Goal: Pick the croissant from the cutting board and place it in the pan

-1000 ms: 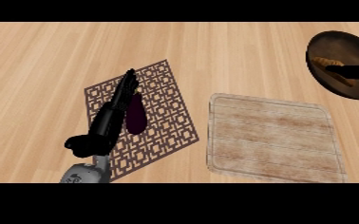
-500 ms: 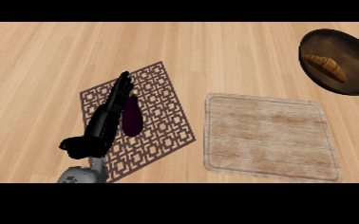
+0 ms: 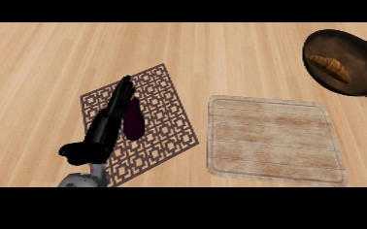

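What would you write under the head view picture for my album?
Croissant lies in the pan, cutting board is bare, left hand rests open on a patterned mat beside an eggplant.

Bare worktop (image 3: 215, 53) between lattice mat (image 3: 161, 126) and pan (image 3: 323, 43). Left hand (image 3: 108, 126) and dark eggplant (image 3: 134, 121) blocking the mat. Nothing on cutting board (image 3: 272, 140).

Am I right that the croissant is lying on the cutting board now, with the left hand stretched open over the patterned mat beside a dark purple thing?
Not quite. The head view shows the croissant lying in the pan, and the cutting board bare. The rest holds: the left hand is stretched open over the patterned mat beside the dark purple thing.
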